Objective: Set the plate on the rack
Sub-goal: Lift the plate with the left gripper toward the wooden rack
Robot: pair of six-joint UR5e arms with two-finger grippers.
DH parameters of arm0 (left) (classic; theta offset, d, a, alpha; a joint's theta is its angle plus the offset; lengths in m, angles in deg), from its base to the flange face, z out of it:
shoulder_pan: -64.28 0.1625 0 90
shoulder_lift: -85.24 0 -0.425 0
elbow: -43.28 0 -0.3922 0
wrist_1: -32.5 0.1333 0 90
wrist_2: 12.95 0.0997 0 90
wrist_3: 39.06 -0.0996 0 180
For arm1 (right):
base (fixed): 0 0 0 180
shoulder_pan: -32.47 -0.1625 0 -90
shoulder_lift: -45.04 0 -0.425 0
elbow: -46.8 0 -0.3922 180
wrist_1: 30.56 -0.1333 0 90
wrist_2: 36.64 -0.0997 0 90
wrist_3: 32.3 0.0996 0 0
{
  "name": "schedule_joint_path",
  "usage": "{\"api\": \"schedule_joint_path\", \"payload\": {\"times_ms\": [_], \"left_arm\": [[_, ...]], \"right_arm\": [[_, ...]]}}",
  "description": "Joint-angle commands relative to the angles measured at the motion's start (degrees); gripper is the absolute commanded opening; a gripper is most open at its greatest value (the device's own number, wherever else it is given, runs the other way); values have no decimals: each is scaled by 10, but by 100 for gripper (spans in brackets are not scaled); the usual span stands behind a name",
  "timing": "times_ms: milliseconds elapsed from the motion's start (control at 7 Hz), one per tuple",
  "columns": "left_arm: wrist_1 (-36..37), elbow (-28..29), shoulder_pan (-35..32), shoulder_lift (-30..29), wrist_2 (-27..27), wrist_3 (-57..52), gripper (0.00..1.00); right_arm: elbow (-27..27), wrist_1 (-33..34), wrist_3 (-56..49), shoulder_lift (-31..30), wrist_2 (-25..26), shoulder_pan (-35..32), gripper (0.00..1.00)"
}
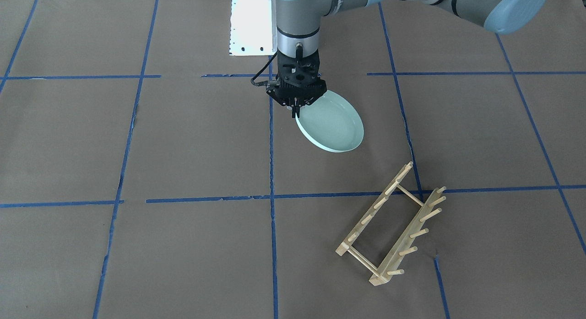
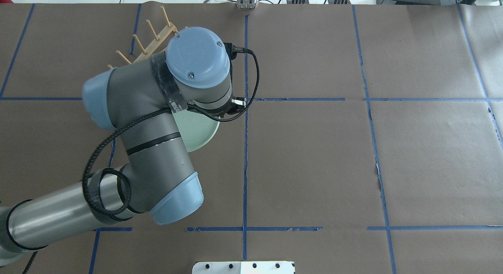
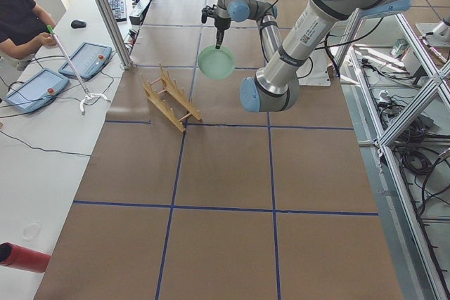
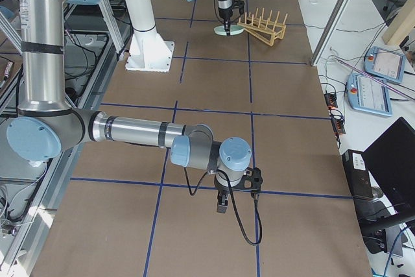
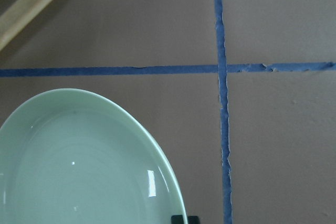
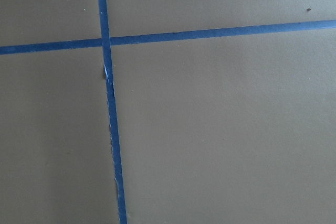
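Plate (image 5: 79, 166) first: pale mint-green, faint rings inside, it fills the 7 o'clock corner of the left wrist view. One wooden rail of the rack shows at 11 o'clock there. Blue tape lines (image 5: 221, 103) cross on the brown paper behind.

From the front-facing camera:
- We see the left gripper (image 1: 296, 109) pointing down, its fingers drawn narrow and pinched onto the plate's rim at about the plate's 10 o'clock.
- The plate hangs tilted from that grip, inner face toward the camera. We cannot tell whether its low edge touches the table (image 1: 183, 140).
- The rack (image 1: 391, 225) stands on the paper at about 5 o'clock from the plate, well apart from it. Its two pegged rails run diagonally and thin crossbars join them. No plate sits in it.
- A white mounting plate (image 1: 252, 26) lies at 12 o'clock, behind the arm.

The right gripper (image 4: 222, 205) shows only from the right-end camera, hanging low over the paper near a tape line. We cannot tell how its fingers stand. Its own wrist view gives only paper and tape.
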Motion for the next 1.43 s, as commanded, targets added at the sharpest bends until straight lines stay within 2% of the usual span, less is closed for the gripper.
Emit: {"api": "schedule_joint_path", "payload": {"times_ms": [0, 143, 429, 714, 857, 1000, 1286], "left_arm": [[52, -75, -95, -11, -18, -4, 0], [48, -91, -144, -8, -66, -24, 0], [-34, -99, -176, 26, -85, -58, 0], [-140, -171, -202, 142, -128, -52, 0], [-168, -190, -206, 170, -128, -50, 0], [-211, -201, -206, 191, -127, 4, 0], [-353, -206, -206, 248, -124, 101, 0]], "right_arm": [[0, 0, 0, 0, 0, 0, 100], [0, 0, 0, 0, 0, 0, 100], [0, 0, 0, 0, 0, 0, 100], [-1, 0, -1, 0, 0, 0, 100], [-1, 0, 0, 0, 0, 0, 100], [0, 0, 0, 0, 0, 0, 100], [-1, 0, 0, 0, 0, 0, 100]]}}
